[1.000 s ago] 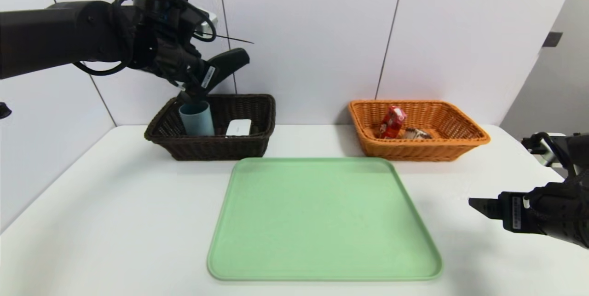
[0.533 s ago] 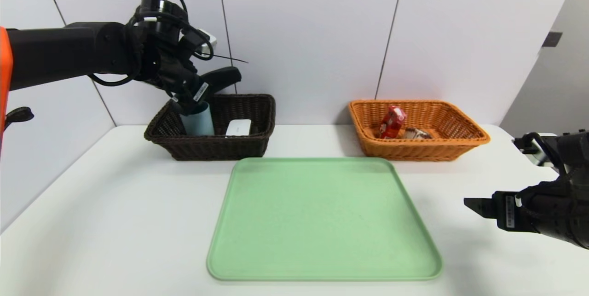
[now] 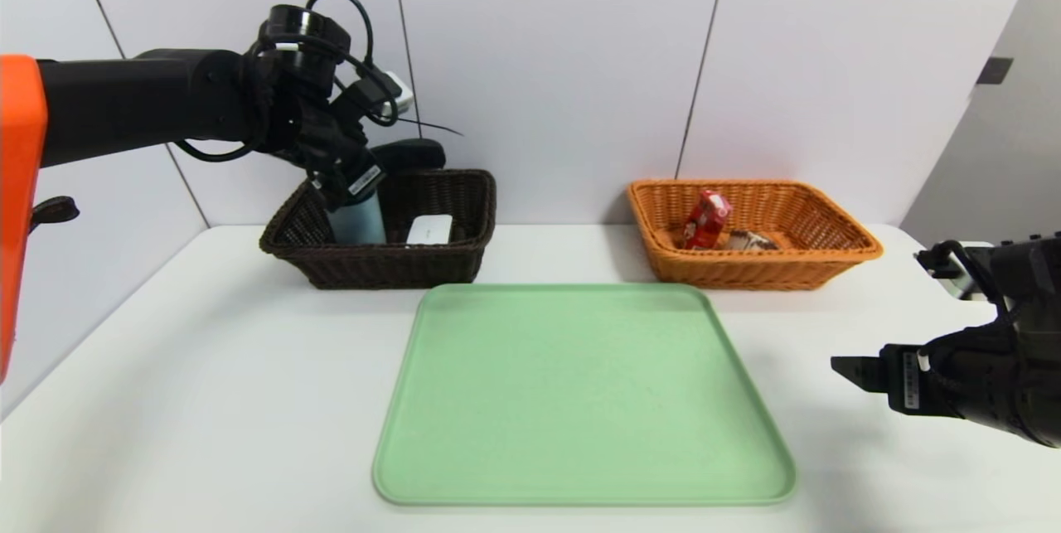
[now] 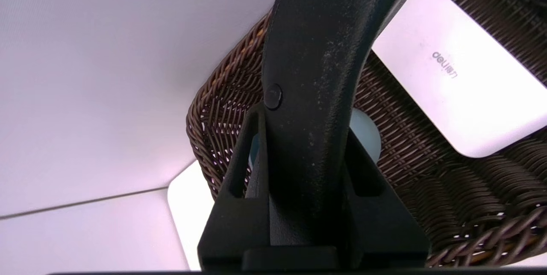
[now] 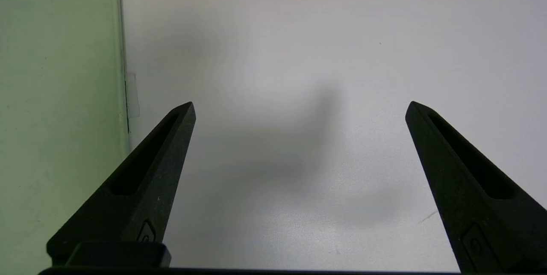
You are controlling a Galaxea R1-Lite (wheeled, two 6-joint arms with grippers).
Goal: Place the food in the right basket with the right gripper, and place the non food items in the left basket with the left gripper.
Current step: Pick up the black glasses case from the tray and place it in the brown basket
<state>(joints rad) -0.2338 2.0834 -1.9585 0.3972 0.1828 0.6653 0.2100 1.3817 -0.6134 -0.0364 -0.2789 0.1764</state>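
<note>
My left gripper (image 3: 352,183) hangs over the left end of the dark brown left basket (image 3: 373,266), shut on the long black pouch (image 3: 408,154). The pouch sticks out level above the basket, and in the left wrist view it (image 4: 316,52) fills the gap between my fingers. Under it, inside the basket, stand the teal-blue cup (image 3: 358,223) and the flat white case (image 3: 430,229). The orange-tan right basket (image 3: 750,274) holds the red drink carton (image 3: 707,218) and the cake wedge (image 3: 751,241). Low over the table's right side, my right gripper (image 3: 850,370) is open and holds nothing.
A large green tray (image 3: 580,392) lies bare in the middle of the white table, between the baskets and the front edge. Its edge (image 5: 55,95) shows beside my right gripper. A white panelled wall stands just behind both baskets.
My left gripper has come down toward the dark brown basket with the pouch, and the pouch's free end has dropped from tilted up to level. My right gripper has shifted slightly left.
</note>
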